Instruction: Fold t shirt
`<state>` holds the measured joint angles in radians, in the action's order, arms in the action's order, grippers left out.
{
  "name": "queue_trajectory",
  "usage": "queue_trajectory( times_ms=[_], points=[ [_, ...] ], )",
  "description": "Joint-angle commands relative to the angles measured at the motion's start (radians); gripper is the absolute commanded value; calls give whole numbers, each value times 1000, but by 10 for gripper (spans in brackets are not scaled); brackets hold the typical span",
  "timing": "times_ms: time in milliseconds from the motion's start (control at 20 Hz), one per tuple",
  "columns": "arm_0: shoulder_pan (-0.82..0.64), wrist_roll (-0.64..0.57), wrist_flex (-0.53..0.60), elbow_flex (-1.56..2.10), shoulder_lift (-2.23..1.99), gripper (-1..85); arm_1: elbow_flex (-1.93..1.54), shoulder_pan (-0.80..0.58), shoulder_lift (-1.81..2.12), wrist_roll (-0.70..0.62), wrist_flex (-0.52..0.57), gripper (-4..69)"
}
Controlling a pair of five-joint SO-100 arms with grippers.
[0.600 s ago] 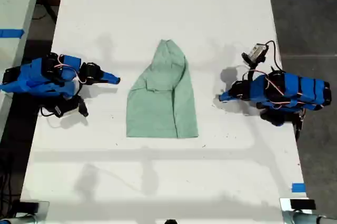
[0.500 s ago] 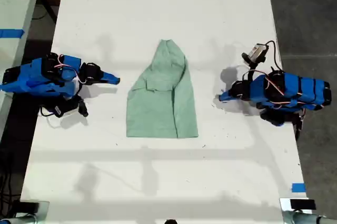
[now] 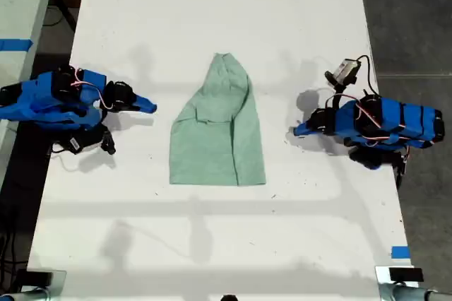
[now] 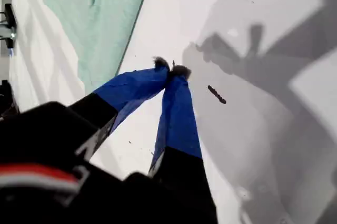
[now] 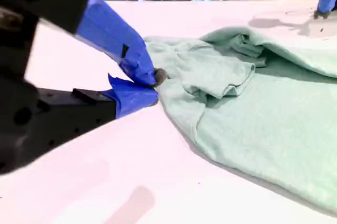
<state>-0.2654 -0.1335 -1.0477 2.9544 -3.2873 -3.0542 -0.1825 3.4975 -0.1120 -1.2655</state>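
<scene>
T shirt lies flat near the middle of the white table. It is partly folded. The wide straight hem faces the table edge at the exterior view's bottom, and the rounded narrow end points to the far edge. A folded-over flap sits on the shirt's side toward the exterior view's left.

My second gripper is on the exterior view's left, low over the table, pointing at the shirt's flap side. It is near the cloth but apart from it. In its wrist view the blue fingertips are pressed together with nothing between them, and the shirt is just beyond.

My first gripper is on the exterior view's right, also pointing at the shirt, with bare table between. In its wrist view the fingers meet at the tips and hold nothing. The shirt's straight side edge shows ahead. A small dark speck lies on the table beside the tips.
</scene>
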Motion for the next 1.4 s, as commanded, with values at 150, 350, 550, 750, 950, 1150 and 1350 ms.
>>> queue_trajectory(
  times_ms=[150,350,550,750,950,1150,1350],
  points=[
    [72,38,-55,-646,971,164,-54,-6,14,12,0,21],
    [150,146,-9,-710,1209,158,-54,-6,14,11,-2,21],
    [210,216,43,-815,1422,160,-54,-2,14,11,-5,21],
    [225,235,48,-881,1514,153,-54,-3,14,9,-5,21],
    [178,216,43,-887,1597,156,-54,-2,14,9,-5,21],
    [152,201,43,-905,1631,-1,-54,-2,14,9,-5,21],
    [127,209,-28,-925,1589,-1,-54,-3,14,9,-5,21]
  ],
)
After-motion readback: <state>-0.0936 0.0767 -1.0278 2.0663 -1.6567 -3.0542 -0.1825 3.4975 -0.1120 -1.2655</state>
